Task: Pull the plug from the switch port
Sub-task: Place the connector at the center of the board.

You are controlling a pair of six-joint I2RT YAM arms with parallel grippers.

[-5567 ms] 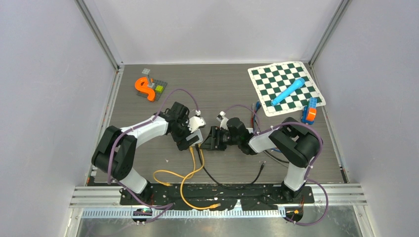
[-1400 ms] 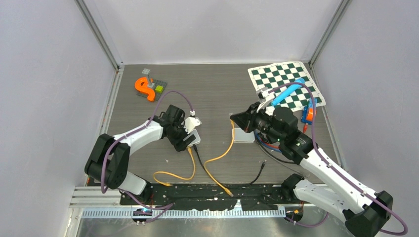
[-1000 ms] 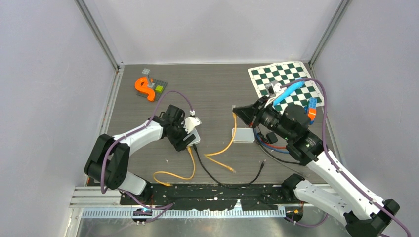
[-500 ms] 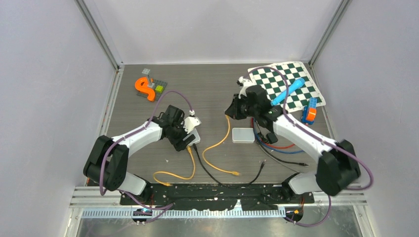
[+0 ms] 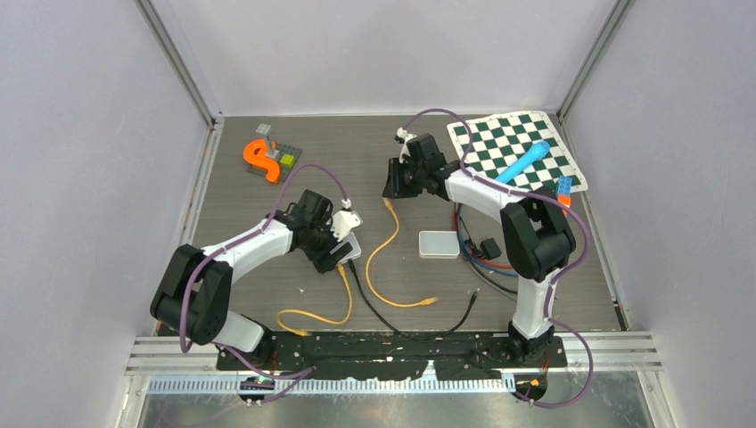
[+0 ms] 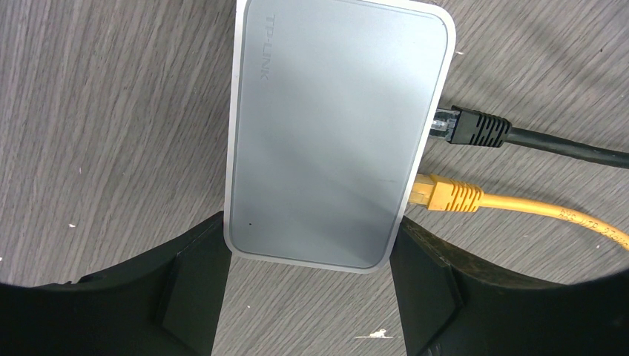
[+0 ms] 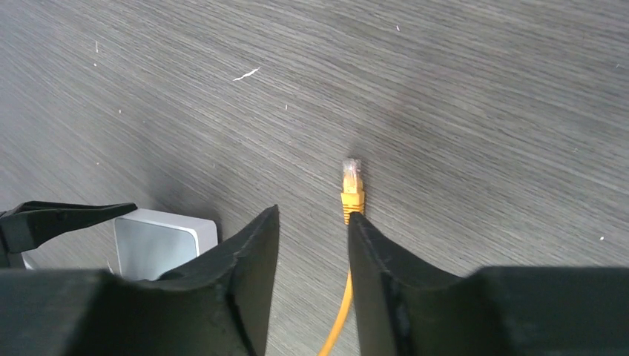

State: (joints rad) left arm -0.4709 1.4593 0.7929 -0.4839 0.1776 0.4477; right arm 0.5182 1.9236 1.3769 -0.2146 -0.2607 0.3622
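Observation:
My left gripper [image 5: 337, 251] is shut on the grey TP-Link switch [image 6: 334, 133], one finger on each side of its near end. A black plug [image 6: 475, 127] and a yellow plug [image 6: 445, 196] sit in the switch's ports. My right gripper [image 5: 397, 178] is open above the table near the far middle. A loose yellow plug [image 7: 351, 185] lies on the wood just past my right fingertip [image 7: 357, 222], and its cable runs back under the jaws. That plug [image 5: 388, 203] lies apart from the switch [image 5: 350, 248], which also shows in the right wrist view [image 7: 159, 241].
A white box [image 5: 439, 243] lies at centre right beside red, blue and black cables [image 5: 486, 259]. A chessboard mat [image 5: 515, 156] with a blue cylinder [image 5: 520, 162] lies far right. An orange piece [image 5: 260, 159] lies far left. The loose yellow cable's other end [image 5: 430, 302] lies near the front.
My right arm has swung from beside the switch to the far middle with the yellow cable's plug, then opened; the plug now lies on the table. My left gripper has kept hold of the switch.

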